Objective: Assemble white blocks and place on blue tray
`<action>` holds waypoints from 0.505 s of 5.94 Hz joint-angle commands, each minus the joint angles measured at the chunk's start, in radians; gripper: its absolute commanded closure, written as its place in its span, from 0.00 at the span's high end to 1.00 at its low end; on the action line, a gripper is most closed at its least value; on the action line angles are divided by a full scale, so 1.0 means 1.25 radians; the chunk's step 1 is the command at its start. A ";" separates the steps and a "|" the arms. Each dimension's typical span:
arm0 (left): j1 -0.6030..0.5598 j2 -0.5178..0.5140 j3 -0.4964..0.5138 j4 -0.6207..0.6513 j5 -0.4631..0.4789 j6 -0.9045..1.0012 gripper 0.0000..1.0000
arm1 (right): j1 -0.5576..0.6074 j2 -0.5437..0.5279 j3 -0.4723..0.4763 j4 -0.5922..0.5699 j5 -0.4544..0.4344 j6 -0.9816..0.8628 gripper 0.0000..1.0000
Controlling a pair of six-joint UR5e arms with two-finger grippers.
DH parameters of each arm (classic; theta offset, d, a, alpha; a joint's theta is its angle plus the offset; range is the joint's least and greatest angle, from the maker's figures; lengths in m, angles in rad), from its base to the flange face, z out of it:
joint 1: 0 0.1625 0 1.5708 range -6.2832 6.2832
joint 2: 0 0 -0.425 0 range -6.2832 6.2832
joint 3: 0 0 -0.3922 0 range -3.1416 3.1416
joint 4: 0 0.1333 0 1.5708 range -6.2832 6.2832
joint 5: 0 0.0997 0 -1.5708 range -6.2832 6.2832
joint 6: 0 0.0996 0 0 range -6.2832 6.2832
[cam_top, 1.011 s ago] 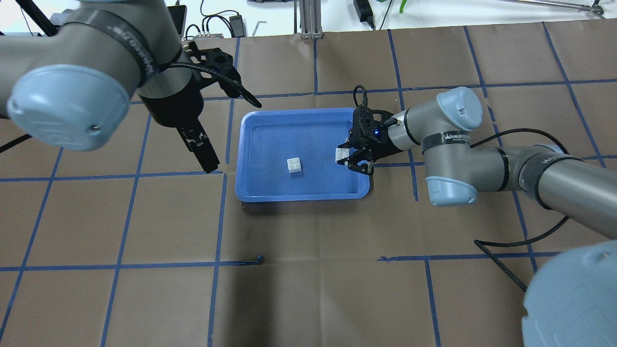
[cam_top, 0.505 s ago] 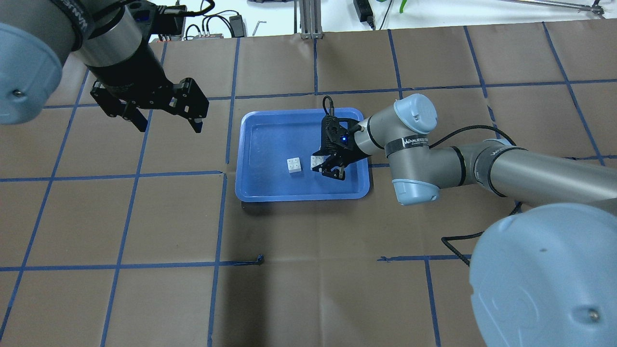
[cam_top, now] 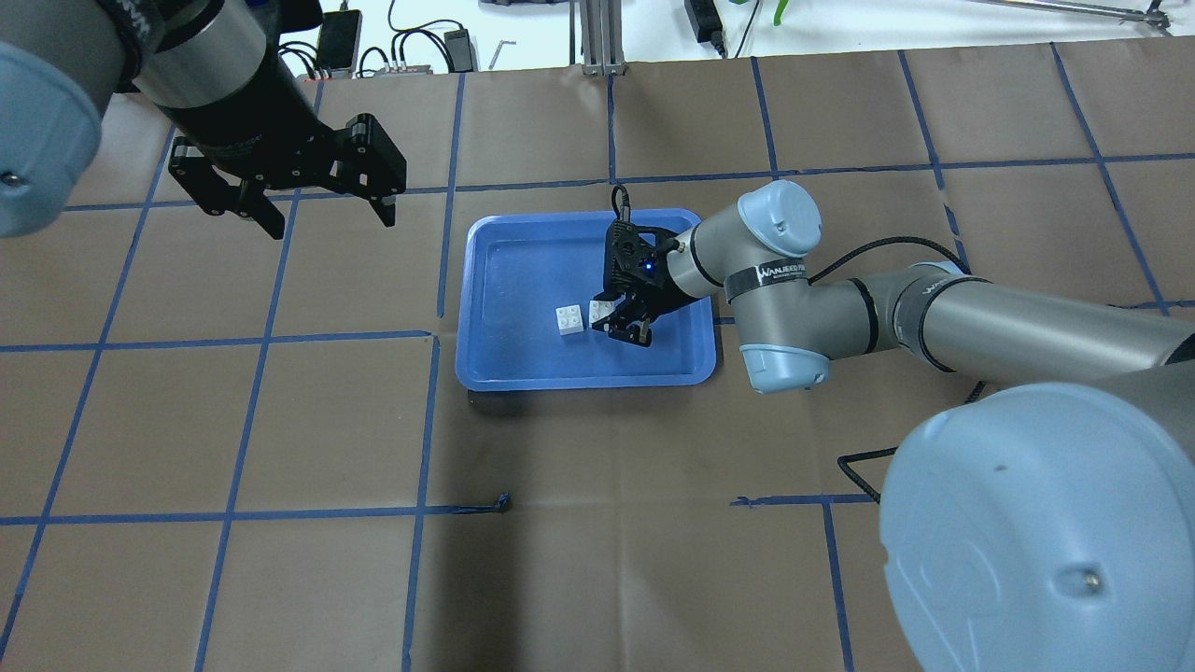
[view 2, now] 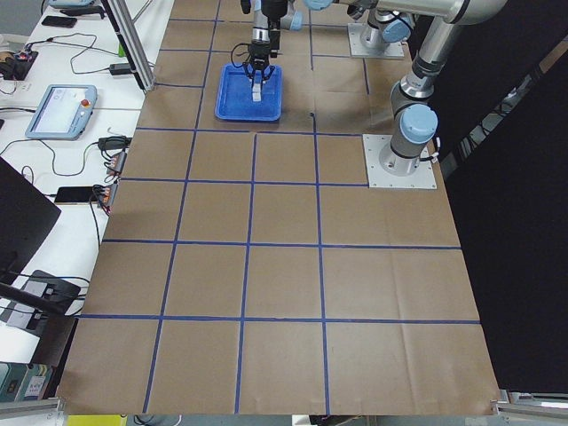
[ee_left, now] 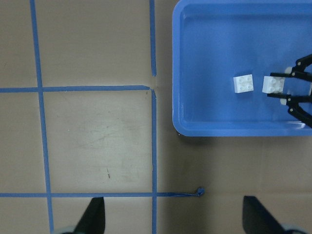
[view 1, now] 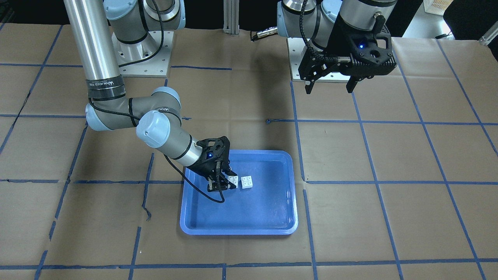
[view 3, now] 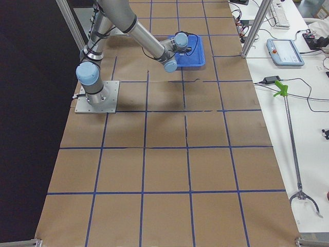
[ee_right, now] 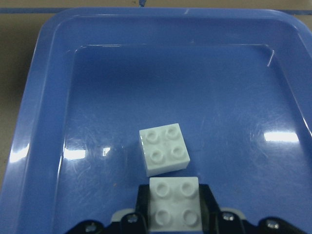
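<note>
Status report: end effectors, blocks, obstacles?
Right end effector shut on held white block, beside loose white block in blue tray, unstacked. Left end effector open, away. No obstacle.

Bright, even light, sharp frames; white glare patches on the blue tray.

On the counter, the blue tray holds one white block; the second block is just right of it.

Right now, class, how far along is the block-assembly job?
Done: one white block lies in the blue tray. In hand: the right arm's jaws grip the second block beside it, studs up. Still to do: press the two together and release. The left arm's jaws hang open, aside.
</note>
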 commanded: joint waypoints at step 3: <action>0.000 0.011 -0.008 0.005 0.000 0.007 0.99 | 0.023 0.010 -0.009 -0.007 -0.022 0.039 0.33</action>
